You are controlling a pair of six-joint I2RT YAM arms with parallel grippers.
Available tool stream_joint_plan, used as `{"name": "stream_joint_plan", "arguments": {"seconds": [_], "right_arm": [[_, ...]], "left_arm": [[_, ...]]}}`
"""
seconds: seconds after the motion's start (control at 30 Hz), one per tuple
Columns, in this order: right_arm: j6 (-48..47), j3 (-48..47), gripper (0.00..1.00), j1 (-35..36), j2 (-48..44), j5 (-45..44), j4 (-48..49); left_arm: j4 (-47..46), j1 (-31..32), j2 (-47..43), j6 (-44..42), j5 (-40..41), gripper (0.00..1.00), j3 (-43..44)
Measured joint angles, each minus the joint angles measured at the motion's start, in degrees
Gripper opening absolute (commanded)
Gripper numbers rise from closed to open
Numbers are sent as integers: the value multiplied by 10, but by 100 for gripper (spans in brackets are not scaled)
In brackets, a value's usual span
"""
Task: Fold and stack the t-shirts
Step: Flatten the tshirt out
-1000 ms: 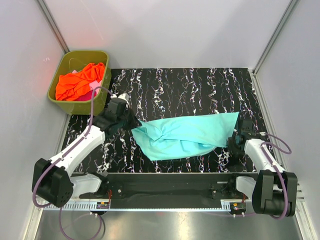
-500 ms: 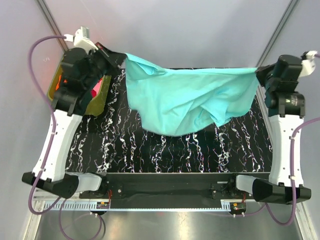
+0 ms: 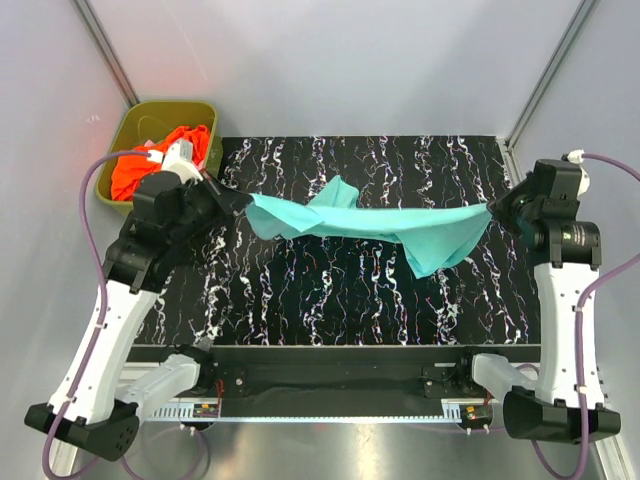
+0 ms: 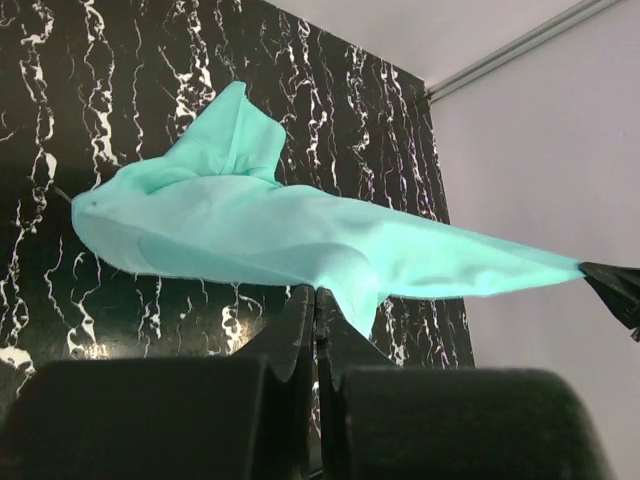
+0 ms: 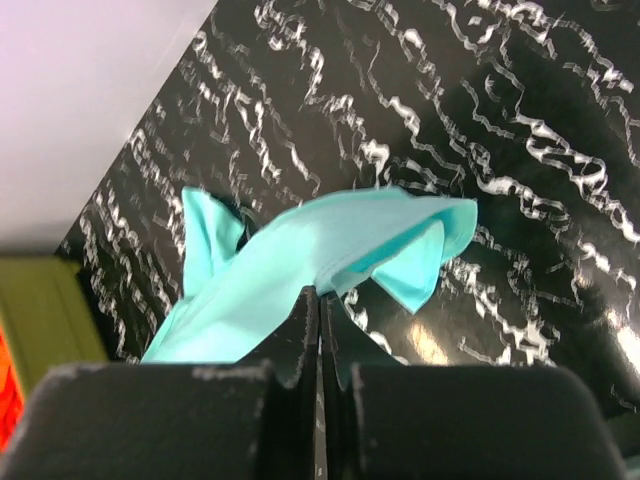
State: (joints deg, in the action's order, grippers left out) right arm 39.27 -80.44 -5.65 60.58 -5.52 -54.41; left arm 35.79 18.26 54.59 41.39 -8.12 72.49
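A teal t-shirt hangs stretched in the air over the black marbled table, held at both ends. My left gripper is shut on its left end, and my right gripper is shut on its right end. In the left wrist view the teal t-shirt runs away from the left gripper toward the far arm. The right wrist view shows the teal t-shirt rising from the right gripper, a corner drooping. An orange t-shirt lies bunched in the tub with a bit of pink under it.
The olive-green tub stands at the table's back left corner, just behind my left arm. Grey walls close in on both sides and the back. The arms' base rail runs along the near edge.
Both arms swept up high with the teal t-shirt spread between them, and are still up. The shirt now hangs higher, pulled into a taut narrow band.
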Motion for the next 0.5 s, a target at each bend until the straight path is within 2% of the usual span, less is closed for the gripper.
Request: {"name": "stream_joint_plan", "arguments": {"seconds": [0.27,0.4,0.5], "right_arm": [[7,-32,0,0,-75,49,-54],[8,31,0,0,-110,56,-51],[7,101,0,0,-89,62,-39]], "left_arm": [[9,0,-52,3,-5,0,17],[-6,0,-74,5,-10,0,-24],[-4,0,-55,1,-3,0,-64]]}}
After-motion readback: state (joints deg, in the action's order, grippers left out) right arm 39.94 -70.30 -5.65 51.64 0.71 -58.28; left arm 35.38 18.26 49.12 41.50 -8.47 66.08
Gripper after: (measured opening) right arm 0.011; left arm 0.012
